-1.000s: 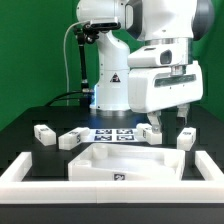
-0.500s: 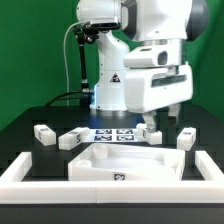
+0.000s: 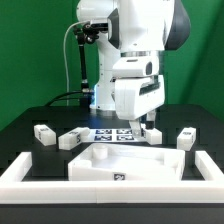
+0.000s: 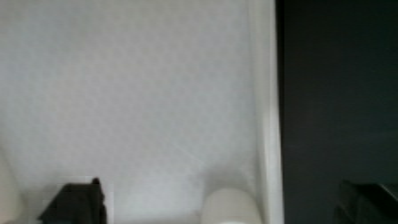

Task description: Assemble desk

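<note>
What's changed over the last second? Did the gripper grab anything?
The arm swung toward the exterior view's left, bringing the gripper to the tabletop's far edge beside the marker board. The wrist view shows it open; nothing was taken or released. The tabletop, marker board and four visible leg blocks stayed put.

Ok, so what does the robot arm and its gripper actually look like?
The arm is glossy white with black joint sections. A black cable loops beside its base, which bears a dark triangular sticker. The gripper has a boxy white body and short dark fingers.
</note>
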Controlling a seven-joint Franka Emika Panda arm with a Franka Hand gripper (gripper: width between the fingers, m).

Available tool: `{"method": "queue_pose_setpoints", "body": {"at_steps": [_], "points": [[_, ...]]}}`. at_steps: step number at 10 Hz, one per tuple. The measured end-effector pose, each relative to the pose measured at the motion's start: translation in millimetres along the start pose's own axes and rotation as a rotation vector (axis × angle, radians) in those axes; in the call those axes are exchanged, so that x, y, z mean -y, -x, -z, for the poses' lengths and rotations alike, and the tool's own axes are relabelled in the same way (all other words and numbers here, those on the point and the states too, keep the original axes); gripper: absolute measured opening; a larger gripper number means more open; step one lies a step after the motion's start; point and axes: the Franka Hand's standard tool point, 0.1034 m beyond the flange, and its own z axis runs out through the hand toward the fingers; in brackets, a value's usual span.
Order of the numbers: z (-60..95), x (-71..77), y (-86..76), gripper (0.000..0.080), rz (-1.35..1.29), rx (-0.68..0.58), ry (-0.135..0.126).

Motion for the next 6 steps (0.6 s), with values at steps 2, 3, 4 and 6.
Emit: {"method": "queue_pose_setpoints", "body": {"at_steps": [2,3,4,6], "points": [[-16.3,3.5,12.3,0.0650,0.013,0.005,-0.008],[-33.4,5.9,26.2,0.0650,0.008,0.016,-0.019],[-40.0,5.5,29.1,0.0650,0.001,0.016,-0.017],[-44.7,6.9,28.5,0.0650,0.001,0.014,-0.018]]}}
